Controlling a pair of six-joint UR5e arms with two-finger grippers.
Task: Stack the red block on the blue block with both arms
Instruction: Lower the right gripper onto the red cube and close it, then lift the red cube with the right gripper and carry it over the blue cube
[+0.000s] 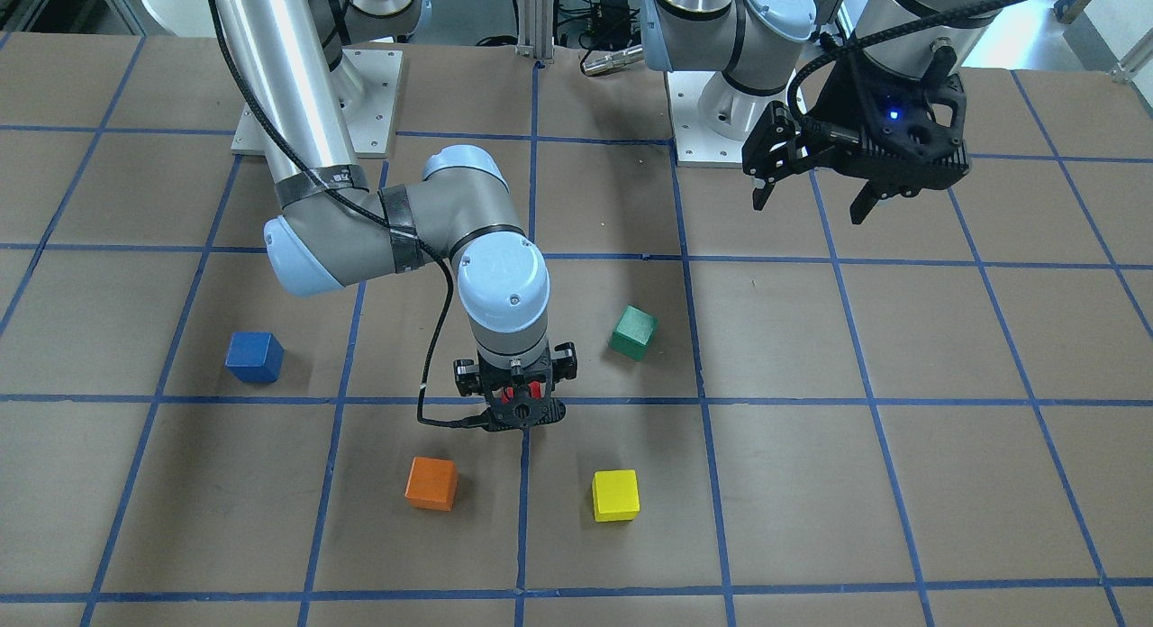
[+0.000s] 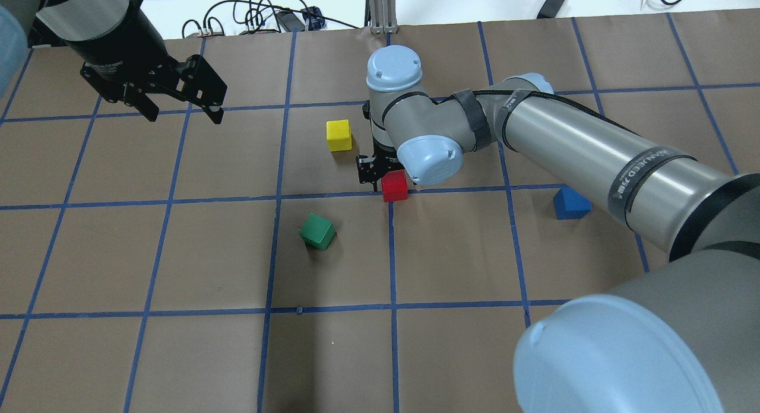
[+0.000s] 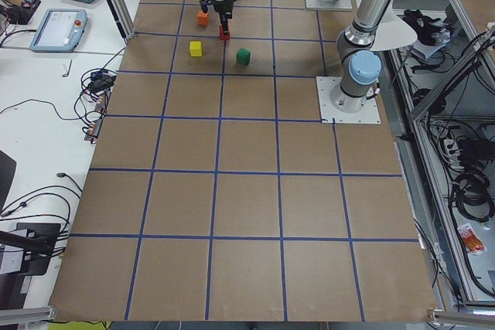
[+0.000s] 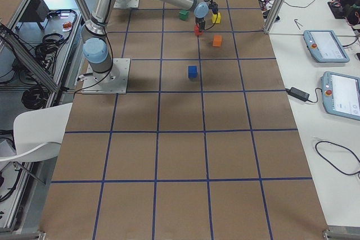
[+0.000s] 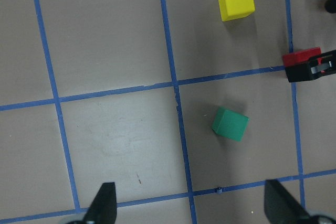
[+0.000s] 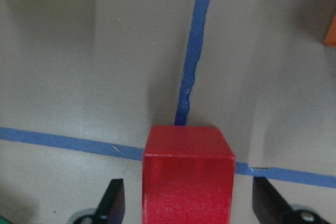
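The red block sits on the brown table where two blue tape lines cross; it also shows in the overhead view. My right gripper is low over it and open. Its fingers stand on either side of the red block with a gap on each side. The blue block sits alone on the table, well apart from the red one, beside my right forearm in the overhead view. My left gripper hangs high above the table, open and empty, far from both blocks.
A green block, a yellow block and an orange block lie around the red block. The yellow and orange ones are close to my right gripper. The arms' base plates are at the robot's side of the table.
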